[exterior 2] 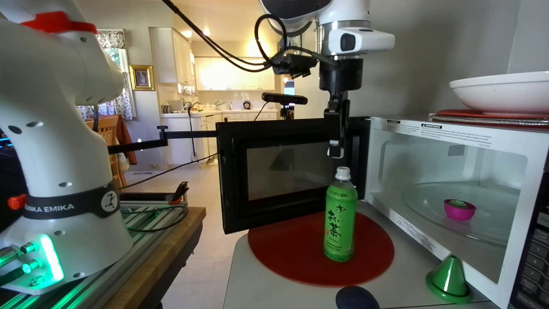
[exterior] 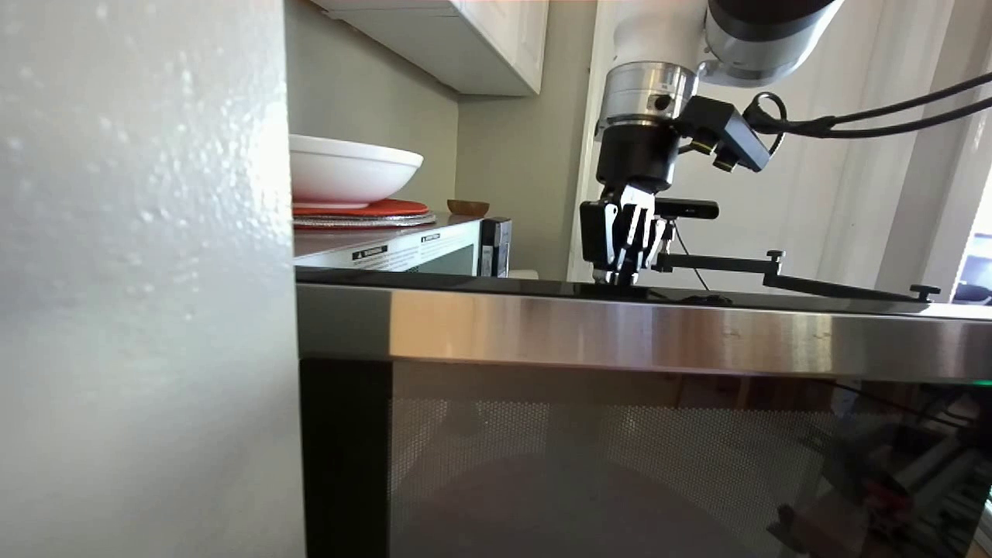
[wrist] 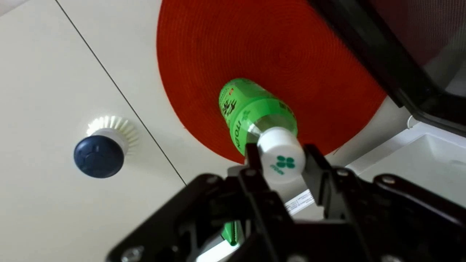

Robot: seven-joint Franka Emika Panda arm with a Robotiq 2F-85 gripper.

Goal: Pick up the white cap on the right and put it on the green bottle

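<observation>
Microwave (exterior 2: 429, 161), standing open. Mat (exterior 2: 291, 253), round, red. Gripper (exterior 2: 336, 152), black, pointing down. Green bottle (exterior 2: 340, 223), upright on the mat, top white. White cap (wrist: 285, 171), pinched between the gripper's fingers, just above the bottle, apart from it.

glossy white jointed robot arm (exterior 2: 51, 137) standing on its green-lit base (exterior 2: 92, 253), silver cylindrical wrist (exterior: 647, 91) hanging nearly vertical, black 2-finger metal gripper (exterior 2: 336, 152) pointing downward and pinching, its slim black fingers (wrist: 316, 169) standing slightly apart at the tips
</observation>
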